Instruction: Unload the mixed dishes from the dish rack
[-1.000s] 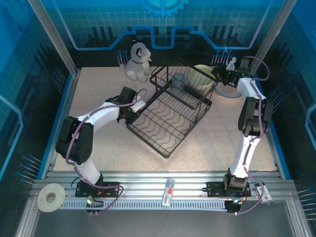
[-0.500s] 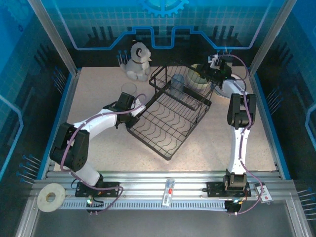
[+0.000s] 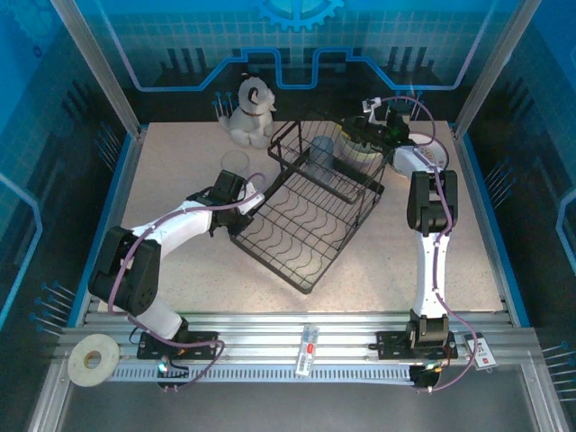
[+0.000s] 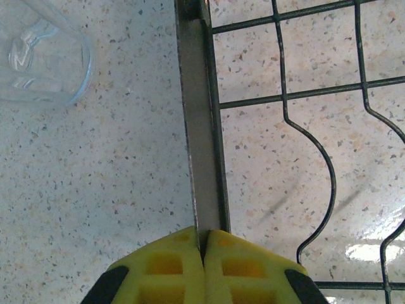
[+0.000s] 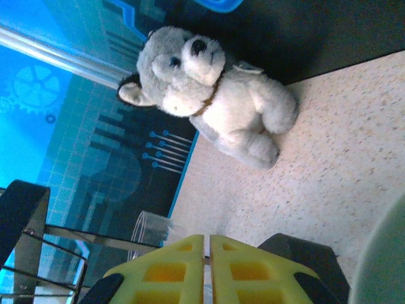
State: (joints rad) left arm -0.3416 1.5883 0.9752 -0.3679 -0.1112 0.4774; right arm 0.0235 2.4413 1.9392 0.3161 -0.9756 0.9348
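Note:
The black wire dish rack [image 3: 306, 211] lies at an angle mid-table. My left gripper [image 3: 256, 200] is at its left rim; in the left wrist view the yellow fingers [image 4: 204, 244] are shut on the rack's flat edge bar [image 4: 202, 126]. A clear tumbler [image 3: 236, 164] [image 4: 38, 60] stands on the table left of the rack. A bluish-grey cup [image 3: 324, 148] sits in the raised basket. My right gripper [image 3: 364, 133] [image 5: 207, 253] is by the basket's back right corner, nearly shut on nothing, beside the pale green bowl [image 3: 358, 146] [image 5: 387, 266].
A grey-and-white dog figurine [image 3: 249, 110] [image 5: 209, 88] stands at the back, left of the rack. A striped plate [image 3: 425, 155] lies at the back right, under the right forearm. Bare tabletop spreads at the front and right of the rack.
My right gripper has swung left from over the striped plate toward the basket. The left arm shifted slightly, still on the rack's rim.

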